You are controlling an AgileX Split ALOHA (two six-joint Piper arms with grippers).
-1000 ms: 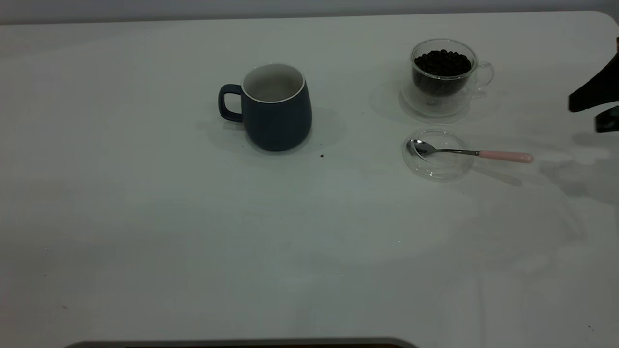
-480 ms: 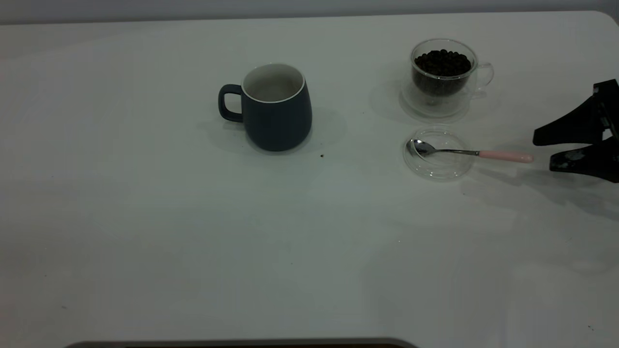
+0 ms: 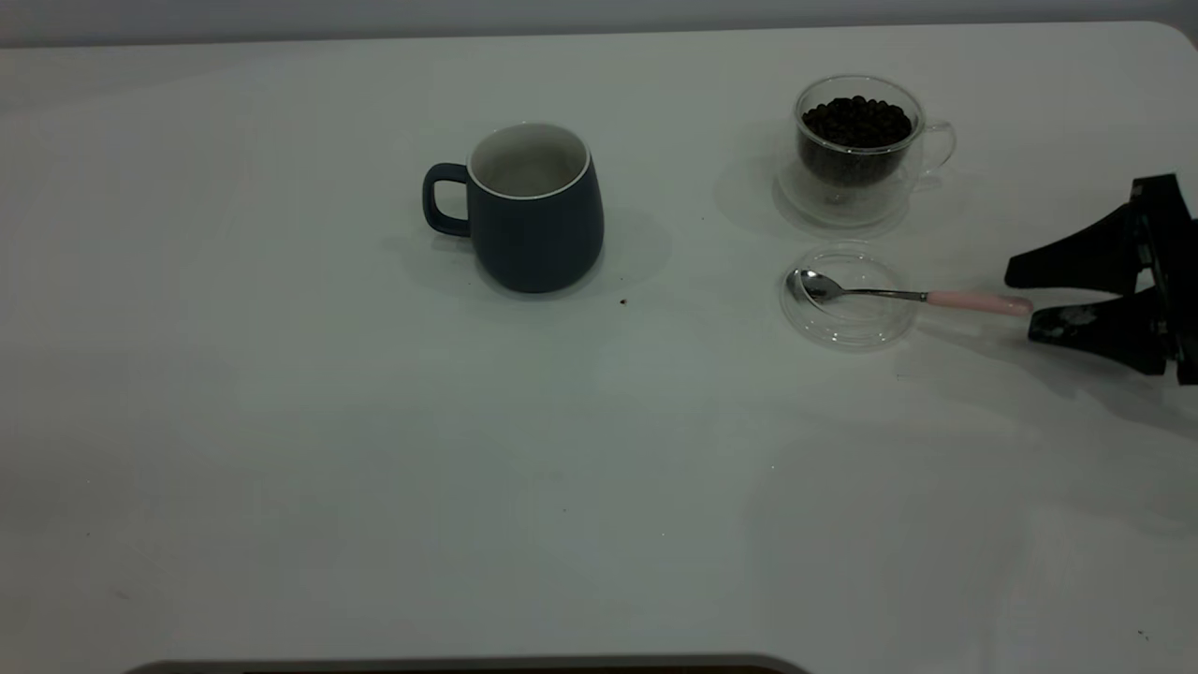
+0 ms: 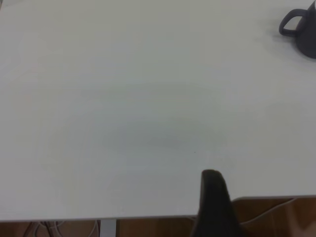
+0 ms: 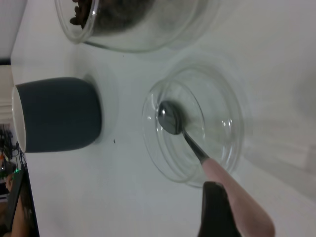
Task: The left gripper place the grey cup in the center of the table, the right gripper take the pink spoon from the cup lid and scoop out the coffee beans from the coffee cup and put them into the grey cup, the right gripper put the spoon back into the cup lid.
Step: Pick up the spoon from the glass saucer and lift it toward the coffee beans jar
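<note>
At table centre sits the grey cup, upright, handle toward the left arm's side, nothing in it that I can see. Right gripper is low at the right edge, jaws spread wide (one finger on each side of the handle tip, not closed on it), holding nothing. Pink spoon lies with its bowl in the cup lid and its handle sticking out over the rim toward that gripper. Coffee cup stands just behind the lid, full of coffee beans. Left gripper: only one dark finger shows in its wrist view, over the table edge, well apart from the mug; can't tell its jaw state.
</note>
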